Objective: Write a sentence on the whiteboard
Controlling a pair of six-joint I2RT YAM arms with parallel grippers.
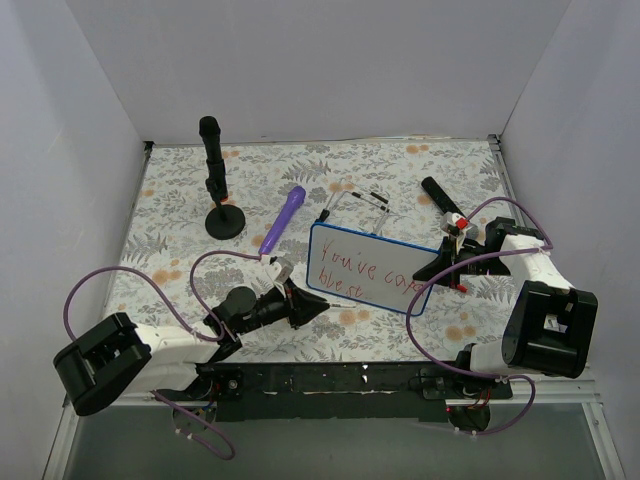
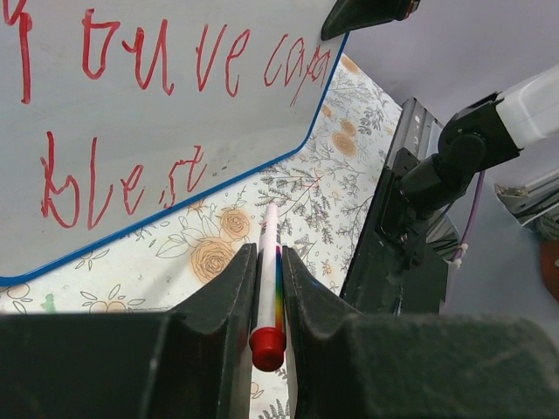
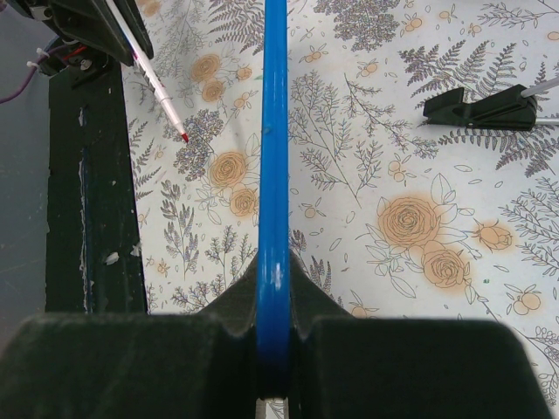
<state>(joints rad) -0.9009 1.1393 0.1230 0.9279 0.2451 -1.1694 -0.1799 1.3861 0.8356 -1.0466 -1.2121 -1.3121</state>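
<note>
From where I stand, the whiteboard sits right of centre in the overhead view, its written face turned toward the left arm. The right gripper is pinched tight on its right-hand edge, most likely to brace it against the push of a pen. The left gripper, just off the board's lower left corner, is clamped on a thin marker whose red butt end points back at its own camera, so the nib faces the board. The left wrist view lets you read the sentence: red script, "You've" and a few more letters above, a shorter word below. There is bare white beside it, so I'd judge the writing unfinished. That view also shows the nib just under the blue rim, over the floral tablecloth. The right wrist view hides the writing, seeing the board edge-on as a blue stripe, but shows the red tip off the board, at upper left. Only the overhead view takes in the purple microphone and black stand, well apart toward the upper left.
</note>
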